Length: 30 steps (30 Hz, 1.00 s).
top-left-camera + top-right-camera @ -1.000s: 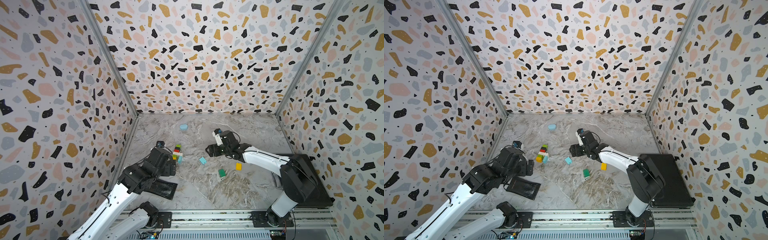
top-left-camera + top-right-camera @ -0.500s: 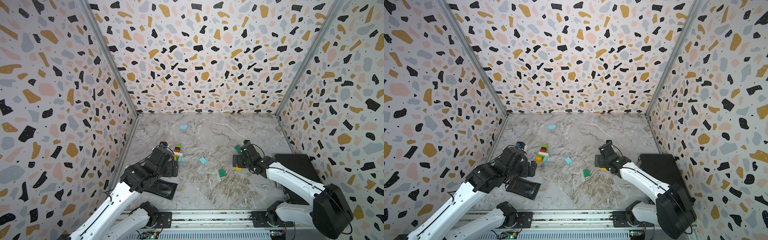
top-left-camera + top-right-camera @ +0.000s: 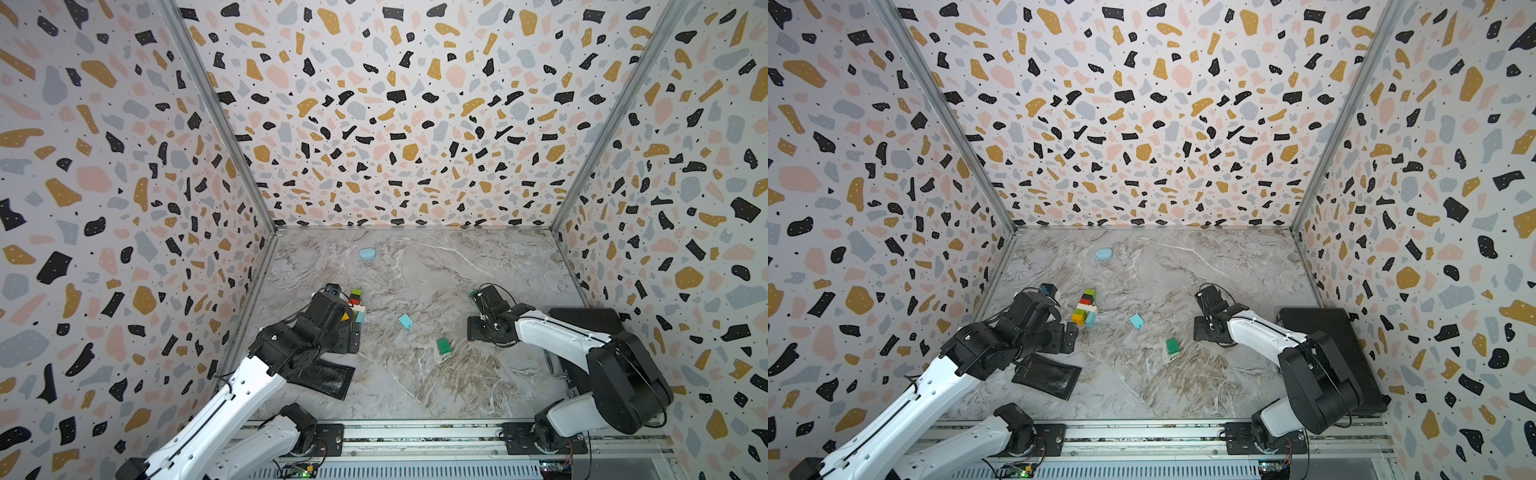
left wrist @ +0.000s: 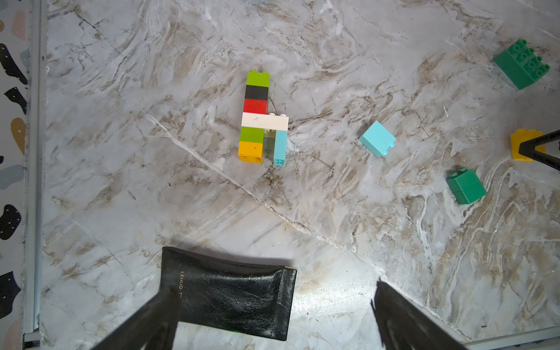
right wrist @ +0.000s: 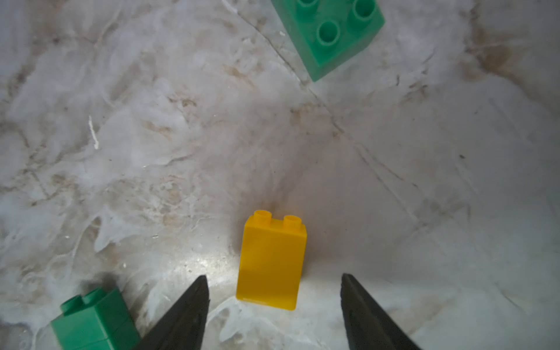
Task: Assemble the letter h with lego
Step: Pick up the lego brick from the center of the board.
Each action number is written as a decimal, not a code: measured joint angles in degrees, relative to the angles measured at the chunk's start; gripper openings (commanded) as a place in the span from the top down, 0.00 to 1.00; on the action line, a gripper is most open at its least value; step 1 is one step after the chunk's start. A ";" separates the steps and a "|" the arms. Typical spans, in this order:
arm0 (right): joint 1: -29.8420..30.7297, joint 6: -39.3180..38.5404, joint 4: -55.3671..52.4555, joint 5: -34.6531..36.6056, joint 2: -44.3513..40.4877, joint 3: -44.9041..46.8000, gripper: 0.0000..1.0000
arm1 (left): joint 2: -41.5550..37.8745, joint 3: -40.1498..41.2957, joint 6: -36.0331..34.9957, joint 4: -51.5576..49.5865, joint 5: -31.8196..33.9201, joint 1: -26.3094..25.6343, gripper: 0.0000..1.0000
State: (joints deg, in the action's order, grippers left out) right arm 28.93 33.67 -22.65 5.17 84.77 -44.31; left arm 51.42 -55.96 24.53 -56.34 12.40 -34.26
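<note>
Lego h: part-built, lying flat left of centre on the marbled table. Yellow brick: right of centre, untouched between the parted jaws of the empty right gripper. Risk: uneven closing could spin or squirt it into the green brick alongside. Glossy hard plastic, studded, boxy. Left gripper: wide open, empty.

black pouch, partly hidden lettering "lehuo t"
</note>
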 measured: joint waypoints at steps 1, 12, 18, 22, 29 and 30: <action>-0.07 -0.02 0.46 -0.15 0.61 0.00 0.32 | 0.48 0.00 -0.04 0.04 -0.13 0.00 0.01; -0.22 0.07 3.56 0.15 3.52 -0.17 0.66 | 1.77 0.09 -0.50 0.85 -1.05 -0.04 0.01; -0.26 0.20 4.66 -0.68 3.17 0.24 0.89 | 4.72 0.11 -0.96 1.16 -2.25 -0.04 0.04; -0.24 -0.76 6.14 -1.64 0.24 2.84 1.00 | 7.39 0.11 -1.25 1.22 -3.98 -0.09 0.06; 6.97 -6.16 17.22 -4.24 -15.21 11.13 1.00 | 12.52 0.09 -1.18 3.56 -17.84 -0.22 0.11; 8.92 -7.28 19.98 -5.01 -17.75 12.35 1.00 | 14.01 -0.04 -0.85 4.31 -21.57 -0.22 0.12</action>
State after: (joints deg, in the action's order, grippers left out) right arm 37.85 26.39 -2.68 0.16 67.02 -31.97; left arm 65.43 -56.01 23.68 -52.03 -9.17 -34.48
